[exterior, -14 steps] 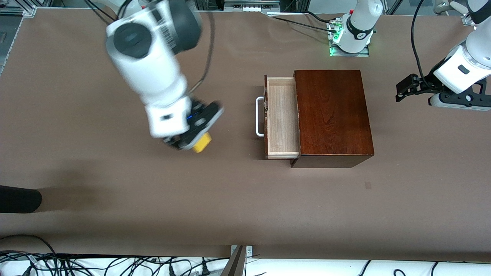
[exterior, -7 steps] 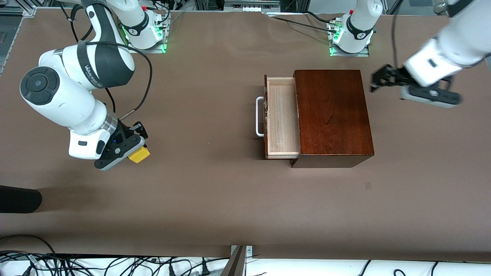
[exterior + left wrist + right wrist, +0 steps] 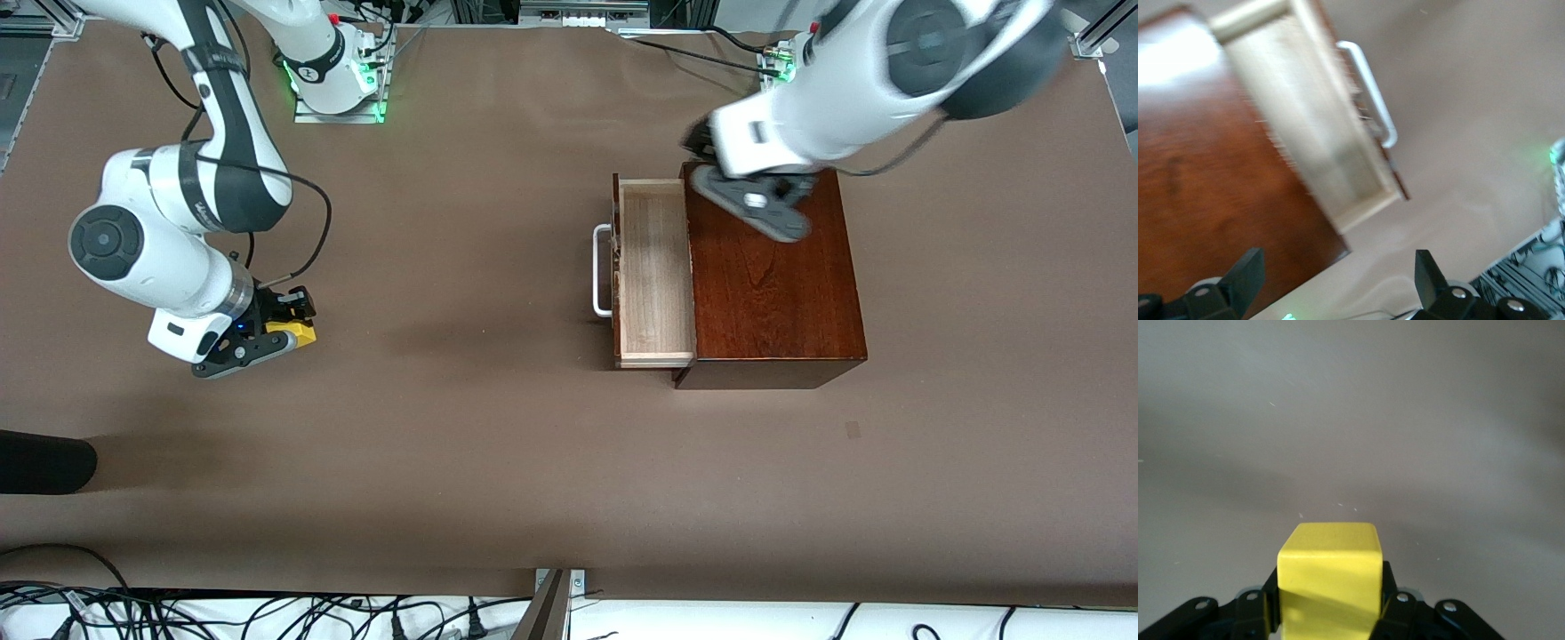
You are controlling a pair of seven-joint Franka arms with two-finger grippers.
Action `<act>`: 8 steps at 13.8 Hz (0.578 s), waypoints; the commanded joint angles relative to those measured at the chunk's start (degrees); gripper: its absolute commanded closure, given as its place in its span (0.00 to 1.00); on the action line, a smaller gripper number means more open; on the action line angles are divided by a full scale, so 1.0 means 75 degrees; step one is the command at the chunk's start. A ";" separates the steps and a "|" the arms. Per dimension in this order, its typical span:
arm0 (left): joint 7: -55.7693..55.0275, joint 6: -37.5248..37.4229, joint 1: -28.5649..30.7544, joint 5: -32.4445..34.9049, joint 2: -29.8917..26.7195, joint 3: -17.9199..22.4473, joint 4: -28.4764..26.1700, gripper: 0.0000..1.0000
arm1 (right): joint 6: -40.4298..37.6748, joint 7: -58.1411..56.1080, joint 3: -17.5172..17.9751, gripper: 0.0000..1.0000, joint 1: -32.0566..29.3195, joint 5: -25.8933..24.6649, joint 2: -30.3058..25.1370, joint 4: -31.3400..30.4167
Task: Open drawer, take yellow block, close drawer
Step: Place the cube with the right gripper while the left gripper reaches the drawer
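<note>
1. Two arms are busy here. The right gripper is held well above bare table toward the right arm's end, its fingers pinched on the yellow block, well apart from the wooden box.
2. In the right wrist view the yellow block fills the gap between the two black fingers, squared up and level. It looks small, rigid and light, with flat faces, so I'd judge that side-on pinch secure; smooth faces could slip only if the grip eased.
3. The drawer stands pulled out of the box toward the right arm's end, its pale wooden inside showing nothing in it and its white bar handle on the front.
4. The left gripper is over the box's top near the drawer's farther corner; the left wrist view shows its fingers spread wide with nothing between them.
5. My read: block is out, closing remains. The drawer looks stiff and should slide straight. The handle is the obvious hold, but a flat push on the drawer front would do; the polished box may skid if shoved hard.
</note>
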 commanded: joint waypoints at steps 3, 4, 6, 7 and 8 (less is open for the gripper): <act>0.0092 -0.0179 -0.0619 -0.0358 0.1074 0.0017 0.1279 0.00 | 0.2406 0.0230 -0.0040 1.00 -0.0097 0.0280 -0.0633 -0.2499; 0.0406 -0.0109 -0.0690 -0.0347 0.1203 -0.0006 0.1280 0.00 | 0.2758 0.0230 -0.0052 1.00 -0.0144 0.0397 -0.0598 -0.2769; 0.1738 0.0346 -0.0913 -0.0289 0.1519 -0.0053 0.1268 0.00 | 0.3275 0.0288 -0.0122 1.00 -0.0156 0.0643 -0.0458 -0.3168; 0.2464 0.0580 -0.0913 -0.0288 0.1694 -0.0053 0.1268 0.00 | 0.3428 0.0451 -0.0122 1.00 -0.0156 0.0749 -0.0376 -0.3297; 0.3295 0.0861 -0.0913 -0.0288 0.1905 -0.0053 0.1268 0.00 | 0.3534 0.0615 -0.0157 1.00 -0.0156 0.0750 -0.0294 -0.3345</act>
